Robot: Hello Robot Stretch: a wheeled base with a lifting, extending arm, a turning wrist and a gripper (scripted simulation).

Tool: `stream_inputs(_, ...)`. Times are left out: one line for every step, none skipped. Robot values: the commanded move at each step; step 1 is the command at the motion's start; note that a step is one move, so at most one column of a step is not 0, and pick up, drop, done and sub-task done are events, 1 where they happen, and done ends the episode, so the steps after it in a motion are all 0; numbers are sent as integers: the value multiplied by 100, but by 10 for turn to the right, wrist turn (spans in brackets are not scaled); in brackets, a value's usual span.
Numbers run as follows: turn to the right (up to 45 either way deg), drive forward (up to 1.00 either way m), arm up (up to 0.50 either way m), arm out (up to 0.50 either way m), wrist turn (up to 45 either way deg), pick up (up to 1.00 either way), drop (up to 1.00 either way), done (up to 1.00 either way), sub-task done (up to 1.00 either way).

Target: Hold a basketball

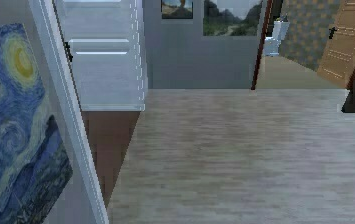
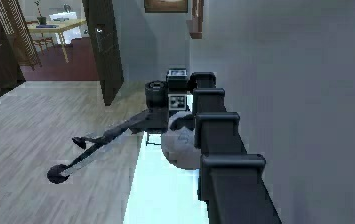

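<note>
While your pincer [image 2: 67, 158] hangs over bare floor [image 2: 45, 120] holding nothing, its width impossible to tell, a pale grey ball [image 2: 180, 140] sits beside the arm [image 2: 225, 160], perhaps the basketball; the low reach suggests you're hunting it

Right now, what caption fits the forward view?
Swirly blue starry-night painting beside a white panelled door and pale wood floor.

The arm [image 2: 228, 150] hides part of a pale ball [image 2: 177, 140].
</note>
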Motion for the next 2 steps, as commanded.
stream_inputs(0,0,0,0,450,0,0,0,0)
stream_inputs(0,0,0,0,450,0,0,0,0)
